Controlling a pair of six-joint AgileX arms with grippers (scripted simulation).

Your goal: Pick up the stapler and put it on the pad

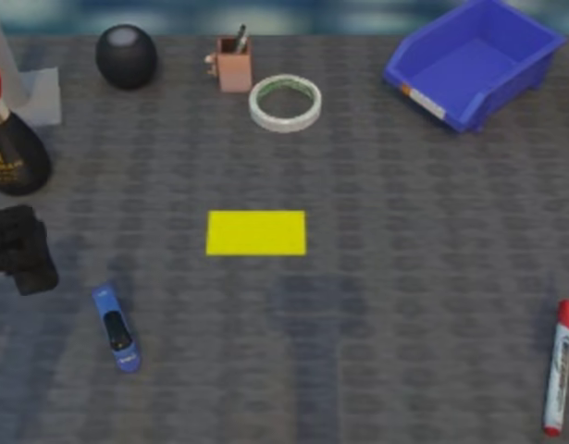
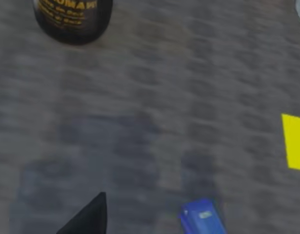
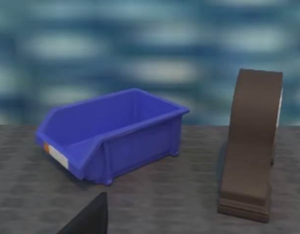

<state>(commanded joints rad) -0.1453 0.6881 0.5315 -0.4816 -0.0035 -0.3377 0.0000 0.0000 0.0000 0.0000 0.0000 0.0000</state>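
You're at the reach step: nothing is grasped yet. The small elongated blue stapler with a black patch on top (image 1: 116,328) lies flat on the grey textured tabletop (image 1: 404,277) at about 8 o'clock from the flat bright yellow rectangular pad (image 1: 256,232), well apart from it. Your left gripper (image 1: 20,250) sits at the tabletop's left edge, at about 10 o'clock from the stapler, near but not over it; you cannot tell whether its jaws are released or clenched. The right arm is outside the top view.

Next move, as a judgement: bring the left gripper over the stapler, line the jaws across its narrow body, then descend.

Around: dark soy-sauce bottle with red cap (image 1: 11,153) just at 12 o'clock of the gripper, black rounded ball (image 1: 127,55), brown pen holder (image 1: 234,65), white tape ring (image 1: 285,103), large blue plastic bin (image 1: 474,63), red-and-white marker pen (image 1: 559,365). Nothing lies between stapler and pad.
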